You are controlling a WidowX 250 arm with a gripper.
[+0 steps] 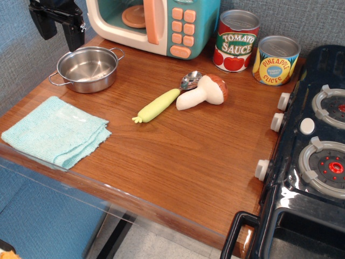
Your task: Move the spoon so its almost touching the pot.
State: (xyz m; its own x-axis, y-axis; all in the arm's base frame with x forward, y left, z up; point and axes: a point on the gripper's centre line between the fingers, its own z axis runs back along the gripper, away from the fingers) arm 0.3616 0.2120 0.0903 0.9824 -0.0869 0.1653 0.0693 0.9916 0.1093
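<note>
cloth (pixel 56 131): folded, pale blue, lower left of the frame, on the worktop (pixel 178 145).
spoon (pixel 167 97): centre of the frame, flat on the wood, yellow-green handle pointing lower left, silver bowl touching the mushroom (pixel 204 91).
pot (pixel 87 68): upper left, upright, well apart from the spoon.
end effector (pixel 59 26): black, top left corner above the pot, fingers spread apart, holding nothing.
cans (pixel 235 41): two, upper right, beside the toy microwave (pixel 156 24).
stove (pixel 312 156): right edge.

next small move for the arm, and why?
Probably bring the end effector from the back-left corner over the spoon's yellow-green handle. The spoon lies untouched against the mushroom, well apart from the pot.
</note>
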